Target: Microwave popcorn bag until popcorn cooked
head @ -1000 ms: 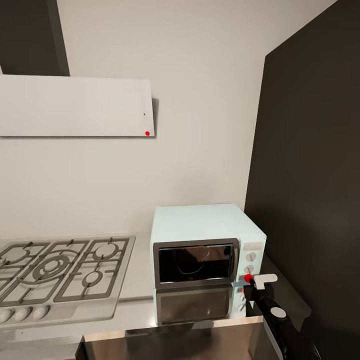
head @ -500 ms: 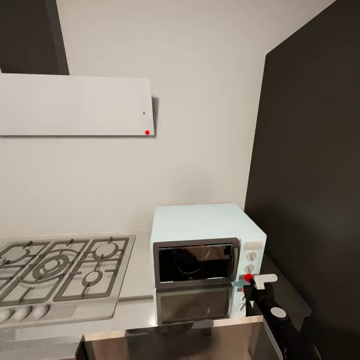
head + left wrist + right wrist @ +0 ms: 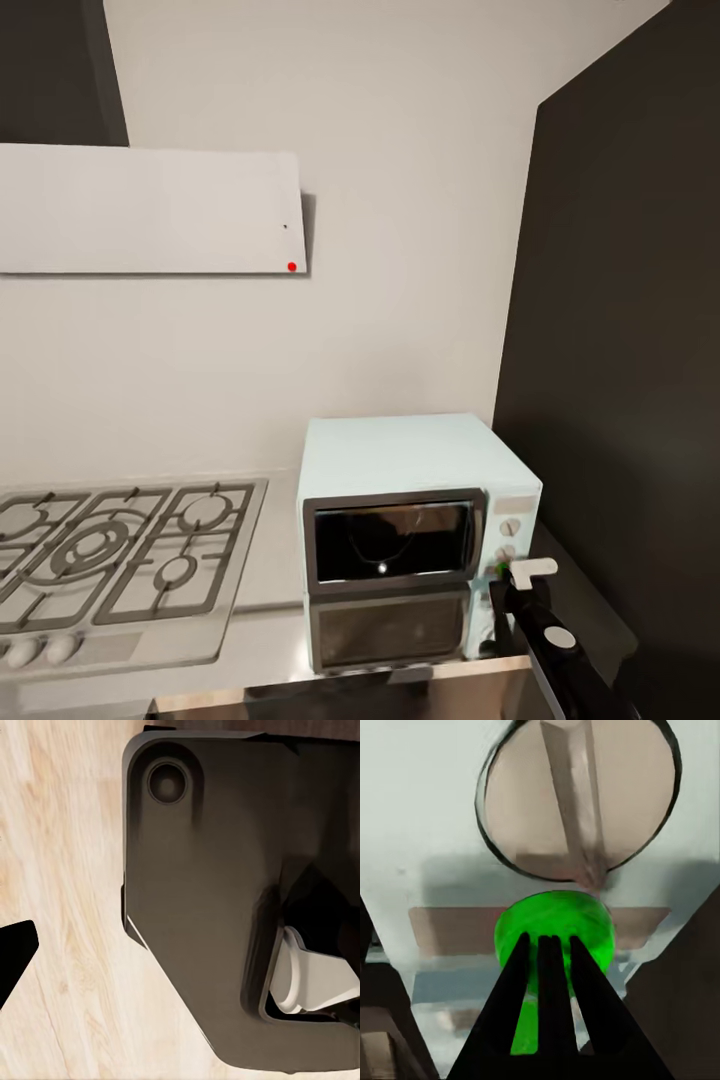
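Note:
The pale blue-white microwave (image 3: 415, 455) stands on the grey steel countertop (image 3: 270, 590) against the wall, its dark glass door closed. A small light (image 3: 499, 570) on its knob panel glows green. My right gripper (image 3: 497, 582) sits right at that light. In the right wrist view, the right gripper (image 3: 547, 939) has its black fingers pressed together, with the tips against the green light (image 3: 555, 919), below a round knob (image 3: 577, 795). Behind the dark glass I cannot make out the popcorn bag or the popcorn. One black tip (image 3: 13, 956) sits at the edge of the left wrist view.
A steel gas hob (image 3: 110, 560) with grates lies left of the microwave. A white range hood (image 3: 150, 210) hangs above it. A tall dark cabinet (image 3: 620, 350) walls off the right side. The left wrist view looks down on wooden floor (image 3: 67, 870) and my dark base (image 3: 210, 907).
The microwave's light has turned from red to green. The head view has shifted a little, so the microwave sits slightly lower and larger. The right gripper stays at the light.

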Tool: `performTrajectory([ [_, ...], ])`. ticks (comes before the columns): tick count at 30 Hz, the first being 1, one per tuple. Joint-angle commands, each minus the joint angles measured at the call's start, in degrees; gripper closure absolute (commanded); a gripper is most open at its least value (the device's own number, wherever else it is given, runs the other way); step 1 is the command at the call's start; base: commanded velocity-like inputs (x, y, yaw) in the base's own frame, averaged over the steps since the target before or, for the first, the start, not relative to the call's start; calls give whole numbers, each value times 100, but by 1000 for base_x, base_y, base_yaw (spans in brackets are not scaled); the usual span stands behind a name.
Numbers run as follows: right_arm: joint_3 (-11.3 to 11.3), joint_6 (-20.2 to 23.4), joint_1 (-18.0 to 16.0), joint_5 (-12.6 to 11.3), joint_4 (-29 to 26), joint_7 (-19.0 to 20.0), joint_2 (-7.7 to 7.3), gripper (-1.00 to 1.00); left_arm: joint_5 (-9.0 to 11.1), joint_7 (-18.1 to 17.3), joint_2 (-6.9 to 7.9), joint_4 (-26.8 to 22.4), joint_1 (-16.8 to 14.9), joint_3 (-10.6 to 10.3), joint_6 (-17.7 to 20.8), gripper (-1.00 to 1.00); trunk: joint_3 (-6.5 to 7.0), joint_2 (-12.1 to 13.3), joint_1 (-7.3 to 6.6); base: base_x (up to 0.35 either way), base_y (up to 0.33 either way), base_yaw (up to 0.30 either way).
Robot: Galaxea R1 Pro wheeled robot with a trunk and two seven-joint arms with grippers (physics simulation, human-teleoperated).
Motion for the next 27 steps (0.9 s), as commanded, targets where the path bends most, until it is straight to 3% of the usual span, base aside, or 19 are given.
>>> performTrajectory([
  [1, -14, -21, -167, 57, 19, 44, 7, 100, 4, -22, 2, -8, -1, 32, 38, -100, -1, 4, 23, 106, 0, 0],
  [9, -14, -21, -167, 57, 19, 44, 7, 100, 4, -22, -5, -4, -1, 33, 39, -100, -1, 4, 23, -8, 0, 0],
  [22, -14, -21, -167, 57, 19, 44, 7, 100, 4, -22, -6, -9, -1, 33, 32, -100, -1, 4, 23, -301, 0, 0],
  [23, -14, -21, -167, 57, 19, 42, 7, -100, 4, -22, -6, -9, -1, 37, 34, -100, -1, 4, 23, -74, 0, 0],
  [27, -14, -21, -167, 57, 19, 44, 7, -100, 4, -22, -6, -9, 0, 34, 36, -100, -1, 4, 23, -18, 0, 0],
])
